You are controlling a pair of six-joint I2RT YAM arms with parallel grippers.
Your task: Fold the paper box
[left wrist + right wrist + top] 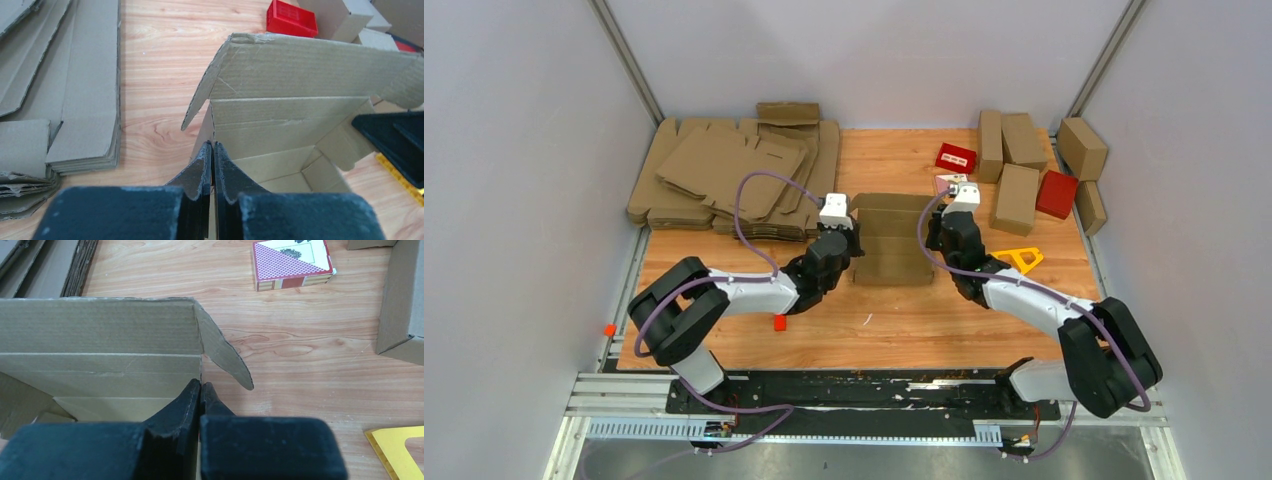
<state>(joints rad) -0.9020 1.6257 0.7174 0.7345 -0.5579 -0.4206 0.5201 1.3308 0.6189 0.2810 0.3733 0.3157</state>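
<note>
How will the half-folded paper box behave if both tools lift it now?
Probably light: the paper box is thin corrugated card. Its walls likely flex, since the left tool and right tool each pinch just one end wall. The loose corner flap may swing.

Black-and-white left arm [754, 290] and right arm [1034, 295], looping purple cables [742, 195], white wrist blocks [835, 209], matte black pincer fingers [200, 172].

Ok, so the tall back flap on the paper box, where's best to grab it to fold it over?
Take the back flap by its top edge, near the middle, probably from above, a finger on each face. It stands upright, that edge straight and bare, while each end's ear flap splays outward. The left gripper and right gripper pinch the side walls of the paper box.
</note>
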